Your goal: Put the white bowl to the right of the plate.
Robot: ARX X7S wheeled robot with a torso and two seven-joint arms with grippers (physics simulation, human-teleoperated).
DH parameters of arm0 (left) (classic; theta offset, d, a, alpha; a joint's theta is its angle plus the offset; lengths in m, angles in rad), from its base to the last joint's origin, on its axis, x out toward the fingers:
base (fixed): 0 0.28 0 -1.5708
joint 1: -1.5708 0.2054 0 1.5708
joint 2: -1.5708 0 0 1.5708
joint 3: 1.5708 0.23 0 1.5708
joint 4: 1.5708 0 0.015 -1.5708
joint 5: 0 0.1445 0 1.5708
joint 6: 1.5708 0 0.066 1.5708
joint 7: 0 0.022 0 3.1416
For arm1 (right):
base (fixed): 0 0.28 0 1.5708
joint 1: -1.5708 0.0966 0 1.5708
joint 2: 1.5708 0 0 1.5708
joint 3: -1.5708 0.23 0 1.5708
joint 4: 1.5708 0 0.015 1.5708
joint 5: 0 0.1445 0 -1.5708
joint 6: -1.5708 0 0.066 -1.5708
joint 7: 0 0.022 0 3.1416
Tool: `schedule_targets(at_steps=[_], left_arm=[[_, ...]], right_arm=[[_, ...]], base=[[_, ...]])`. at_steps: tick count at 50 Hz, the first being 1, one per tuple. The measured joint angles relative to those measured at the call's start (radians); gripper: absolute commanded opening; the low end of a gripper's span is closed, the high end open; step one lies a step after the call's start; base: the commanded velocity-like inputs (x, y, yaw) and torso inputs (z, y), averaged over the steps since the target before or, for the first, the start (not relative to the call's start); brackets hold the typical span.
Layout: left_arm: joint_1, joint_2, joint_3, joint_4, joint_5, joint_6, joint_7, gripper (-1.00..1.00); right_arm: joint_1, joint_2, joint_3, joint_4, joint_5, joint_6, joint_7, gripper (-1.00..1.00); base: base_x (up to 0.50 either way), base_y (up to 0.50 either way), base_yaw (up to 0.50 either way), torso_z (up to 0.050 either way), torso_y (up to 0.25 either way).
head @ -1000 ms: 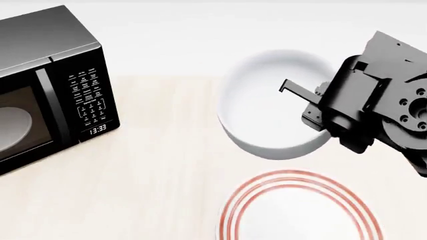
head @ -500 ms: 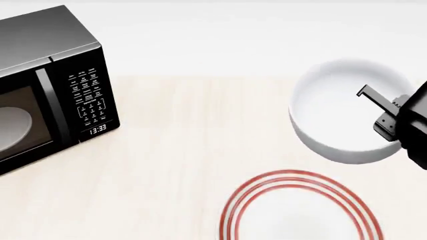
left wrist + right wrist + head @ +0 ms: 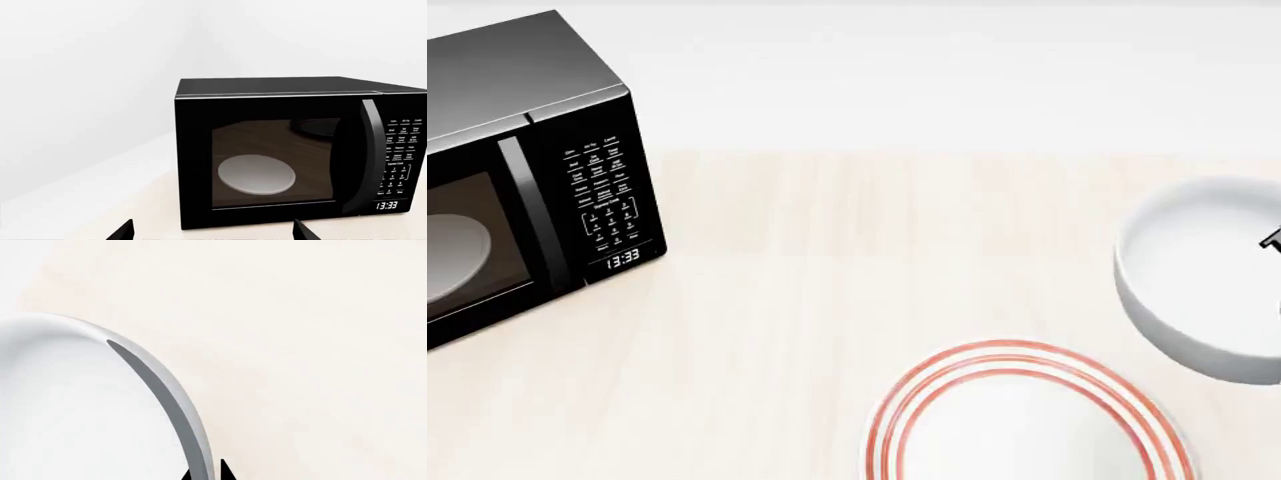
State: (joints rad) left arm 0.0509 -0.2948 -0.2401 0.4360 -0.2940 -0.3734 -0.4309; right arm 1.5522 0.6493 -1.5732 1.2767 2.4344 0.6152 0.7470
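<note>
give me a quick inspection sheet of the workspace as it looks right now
surface: pale wood-grain table, white band along its far edge.
job's things: white bowl at the head view's right edge, cut off by the frame, farther from the robot than the plate and to its right; whether it is resting or lifted, cannot tell.
clutter: black microwave, door shut, pale turntable disc inside, clock reads 13:33.
grippers: right pincer has its tips on either side of the bowl's rim, one inside, one outside; left pincer shows two tips set wide apart, nothing between them, facing the microwave.
cables: nothing seen.
surroundings: plain white wall.
</note>
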Motion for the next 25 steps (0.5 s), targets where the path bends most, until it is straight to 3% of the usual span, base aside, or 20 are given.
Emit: schedule_targets(at_steps=[25], left_arm=[[-0.001, -0.006, 0.003, -0.007, -0.004, 0.000, -0.009, 1.00]], right_arm=[[-0.071, 0.074, -0.263, 0.026, 0.251, -0.063, -0.081, -1.00]], base=[[0.00, 0.00, 0.00, 0.000, 0.000]])
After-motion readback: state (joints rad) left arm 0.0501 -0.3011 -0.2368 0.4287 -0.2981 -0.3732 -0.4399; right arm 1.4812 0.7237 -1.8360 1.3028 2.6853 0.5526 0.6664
